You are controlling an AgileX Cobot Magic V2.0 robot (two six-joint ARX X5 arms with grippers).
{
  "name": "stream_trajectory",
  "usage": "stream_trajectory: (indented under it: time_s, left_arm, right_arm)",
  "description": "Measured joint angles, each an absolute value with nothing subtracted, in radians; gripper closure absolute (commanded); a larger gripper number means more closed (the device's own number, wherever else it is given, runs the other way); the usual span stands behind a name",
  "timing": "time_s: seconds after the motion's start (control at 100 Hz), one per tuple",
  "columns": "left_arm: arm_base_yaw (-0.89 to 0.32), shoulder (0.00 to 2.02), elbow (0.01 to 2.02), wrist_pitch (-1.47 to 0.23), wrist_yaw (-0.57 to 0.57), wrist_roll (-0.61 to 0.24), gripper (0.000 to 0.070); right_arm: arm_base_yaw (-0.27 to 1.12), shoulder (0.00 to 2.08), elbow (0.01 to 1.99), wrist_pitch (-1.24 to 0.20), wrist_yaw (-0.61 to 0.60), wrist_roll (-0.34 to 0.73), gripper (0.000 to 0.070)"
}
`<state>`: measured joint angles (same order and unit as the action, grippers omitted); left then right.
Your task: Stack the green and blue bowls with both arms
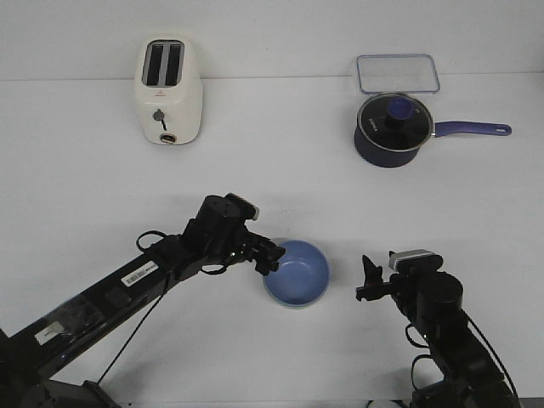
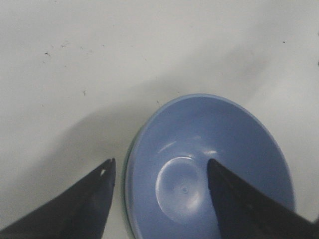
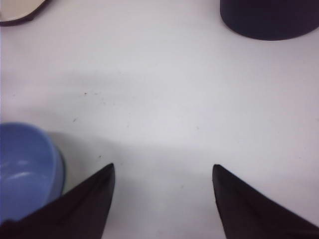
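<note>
The periwinkle blue bowl [image 1: 296,272] sits upright at the table's front centre. It rests inside the green bowl, of which only a thin sage edge [image 2: 128,172] shows under its rim. My left gripper [image 1: 270,257] is open over the blue bowl's left rim. In the left wrist view [image 2: 161,164] one finger is outside the rim and one over the bowl's [image 2: 209,159] inside, gripping nothing. My right gripper [image 1: 368,280] is open and empty, just right of the bowls. It also shows in the right wrist view [image 3: 162,167], with the blue bowl [image 3: 25,164] off to one side.
A cream toaster [image 1: 168,92] stands at the back left. A dark navy saucepan [image 1: 391,127] with a glass lid and blue handle stands at the back right, a clear plastic box [image 1: 397,73] behind it. The saucepan [image 3: 269,20] also shows in the right wrist view.
</note>
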<state>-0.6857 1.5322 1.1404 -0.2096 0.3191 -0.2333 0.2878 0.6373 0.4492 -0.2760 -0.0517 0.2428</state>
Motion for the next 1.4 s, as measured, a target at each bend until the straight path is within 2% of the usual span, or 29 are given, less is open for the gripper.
stream_trajectory:
  time_s: [0.11,0.16,0.21,0.26,0.27,0.3,0.47,0.55,0.65,0.81,0.89,1.07,1.4]
  left_arm:
    - [-0.637,1.502,1.140,-0.220,0.319,-0.226,0.0334]
    - [-0.603,1.467,1.140,-0.231,0.314,-0.221,0.0400]
    - [-0.567,1.419,1.140,-0.245,0.287,-0.212,0.0516]
    - [-0.532,1.365,1.140,-0.259,0.250,-0.195,0.0681]
    - [-0.526,1.354,1.140,-0.262,0.242,-0.191,0.0700]
    - [-0.505,1.321,1.140,-0.270,0.214,-0.176,0.0681]
    - [-0.388,1.159,1.134,-0.319,0.049,-0.110,0.0687]
    - [-0.330,1.047,1.054,-0.264,-0.023,-0.085,0.0687]
    - [-0.269,0.863,0.863,-0.134,-0.108,-0.064,0.0688]
    - [-0.162,0.559,0.506,0.161,-0.125,-0.053,0.0688]
    - [-0.137,0.462,0.402,0.216,-0.126,-0.064,0.0687]
    - [-0.129,0.398,0.387,0.164,-0.125,-0.104,0.0685]
    - [-0.129,0.345,0.388,0.171,-0.125,-0.118,0.0685]
  right_arm:
    - [0.288,0.637,0.449,-0.276,-0.049,0.241,0.0303]
    - [0.286,0.637,0.449,-0.276,-0.049,0.241,0.0330]
    - [0.281,0.637,0.449,-0.275,-0.049,0.241,0.0437]
    - [0.276,0.632,0.449,-0.276,-0.048,0.240,0.0581]
    - [0.274,0.630,0.449,-0.276,-0.048,0.240,0.0611]
    - [0.273,0.621,0.449,-0.276,-0.048,0.239,0.0697]
    - [0.267,0.530,0.449,-0.277,-0.035,0.206,0.0700]
    - [0.267,0.451,0.449,-0.287,-0.008,0.196,0.0700]
    - [0.267,0.329,0.448,-0.295,0.004,0.178,0.0700]
    - [0.267,0.221,0.428,-0.234,0.054,0.164,0.0700]
    - [0.267,0.225,0.416,-0.238,0.057,0.162,0.0700]
    - [0.267,0.228,0.415,-0.242,0.057,0.161,0.0700]
    - [0.267,0.228,0.415,-0.242,0.057,0.161,0.0700]
